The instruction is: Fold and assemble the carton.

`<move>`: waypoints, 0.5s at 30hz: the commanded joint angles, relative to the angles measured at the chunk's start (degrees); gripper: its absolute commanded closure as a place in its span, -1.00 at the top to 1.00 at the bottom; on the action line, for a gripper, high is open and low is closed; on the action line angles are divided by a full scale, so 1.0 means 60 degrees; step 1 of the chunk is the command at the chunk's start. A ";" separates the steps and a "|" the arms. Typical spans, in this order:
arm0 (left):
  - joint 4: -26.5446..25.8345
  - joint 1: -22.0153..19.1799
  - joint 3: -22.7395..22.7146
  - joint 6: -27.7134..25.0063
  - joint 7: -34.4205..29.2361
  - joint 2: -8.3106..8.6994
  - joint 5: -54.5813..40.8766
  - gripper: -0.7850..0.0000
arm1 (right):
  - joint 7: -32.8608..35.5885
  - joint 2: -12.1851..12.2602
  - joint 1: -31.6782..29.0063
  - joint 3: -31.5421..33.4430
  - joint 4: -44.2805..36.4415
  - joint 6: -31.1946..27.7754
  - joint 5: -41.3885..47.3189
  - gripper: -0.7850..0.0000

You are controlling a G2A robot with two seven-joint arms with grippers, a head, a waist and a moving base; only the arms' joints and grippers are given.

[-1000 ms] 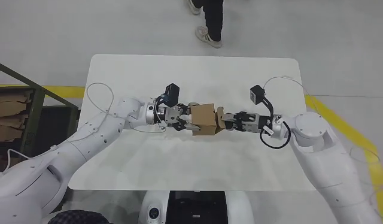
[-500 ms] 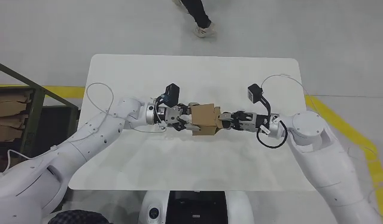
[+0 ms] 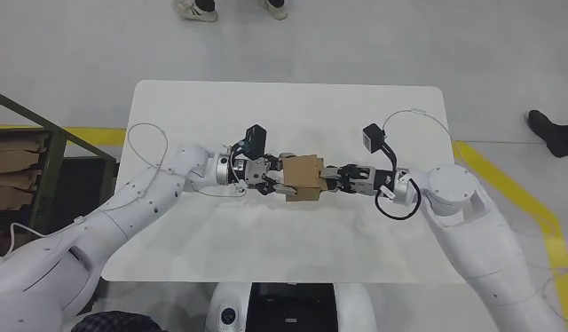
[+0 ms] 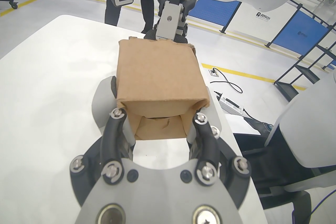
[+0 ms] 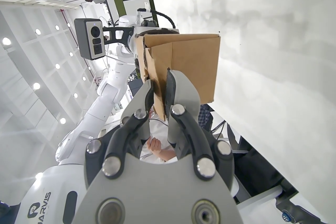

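Observation:
A small brown carton (image 3: 303, 177) is held above the middle of the white table (image 3: 195, 110), between both arms. My left gripper (image 3: 274, 180) grips it from the left, its fingers (image 4: 113, 84) pressed on two opposite side walls, shut on the carton (image 4: 157, 72). The end facing that wrist is open, with one flap bent inward. My right gripper (image 3: 329, 179) meets the carton at the opposite end. Its fingertips (image 5: 172, 83) are pinched on a flap edge of the carton (image 5: 189, 62), which lies close against the box.
A green rack (image 3: 27, 154) holding flat cardboard stands off the table's left side. Loose cables loop from both forearms (image 3: 142, 141) (image 3: 417, 119). The table surface around the carton is bare on all sides.
My right gripper has slid left toward the carton, and the flap that stuck out on that side now lies against the box. The left gripper and the carton stayed in place.

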 commanded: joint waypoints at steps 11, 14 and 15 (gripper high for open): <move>-0.0003 0.0038 -0.0030 0.0000 -0.0092 0.0003 -0.0043 0.20 | -0.0344 -0.0016 0.0068 -0.0126 -0.0095 0.0213 -0.0221 -0.85; 0.0025 0.0030 -0.0017 0.0000 -0.0121 -0.0006 -0.0081 0.20 | -0.0420 -0.0025 0.0072 -0.0152 -0.0121 0.0206 -0.0214 -0.82; 0.0041 0.0027 -0.0013 0.0000 -0.0125 -0.0009 -0.0109 0.21 | -0.0415 -0.0028 0.0072 -0.0145 -0.0127 0.0161 -0.0160 -0.79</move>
